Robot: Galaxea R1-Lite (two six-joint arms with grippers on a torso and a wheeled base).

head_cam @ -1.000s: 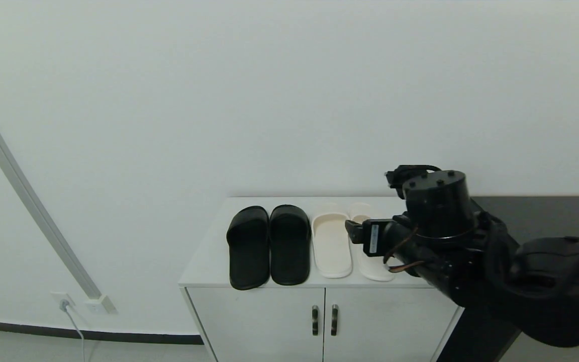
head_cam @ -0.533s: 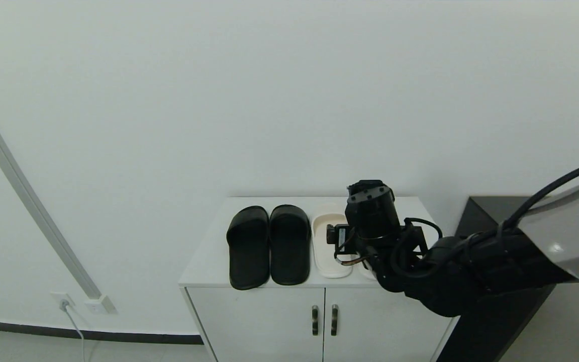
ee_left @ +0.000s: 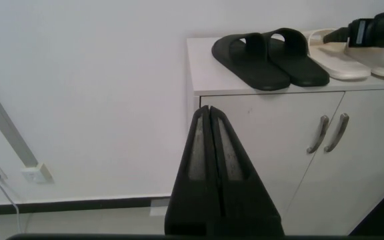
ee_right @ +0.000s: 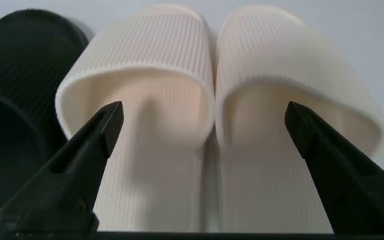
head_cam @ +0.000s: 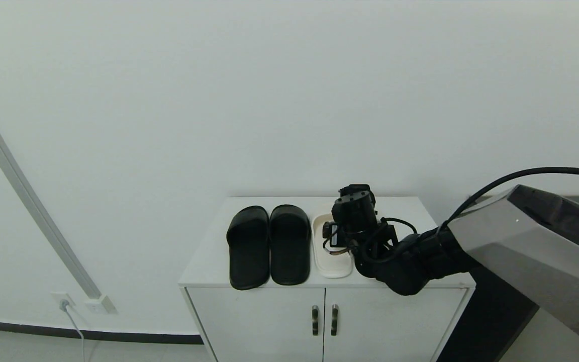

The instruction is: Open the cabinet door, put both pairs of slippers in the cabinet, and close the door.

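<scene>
My right hand (ee_right: 204, 115) is spread wide with nothing in it, poised over the cabinet top (head_cam: 204, 261). The cream slippers (ee_right: 179, 73) lie directly ahead of it, side by side and touching. The open ends of their straps face the hand. One fingertip (ee_right: 109, 120) sits over the middle of the slipper next to the black pair, and the other over the middle of the far slipper, so the whole pair is wider than the hand's span. I can't tell whether either fingertip touches the foam.

The black slippers (head_cam: 268, 246) sit just to the left of that hand, also side by side. They are pressed against each other and close beside the cream pair, with their heels at the front edge of the top.

My left hand (ee_left: 209, 112) is closed, its fingers pressed flat together and holding nothing. It hangs in front of the cabinet (head_cam: 259, 322), above the level of the top. The black slippers are ahead of it and lower down. Both doors are shut, and the two handles (head_cam: 314, 320) stand upright on either side of the centre seam, ahead of this hand and to its right.

Well off to the left of the left hand, a wall socket (head_cam: 63, 303) has a cable (head_cam: 76, 327) running down from it.
</scene>
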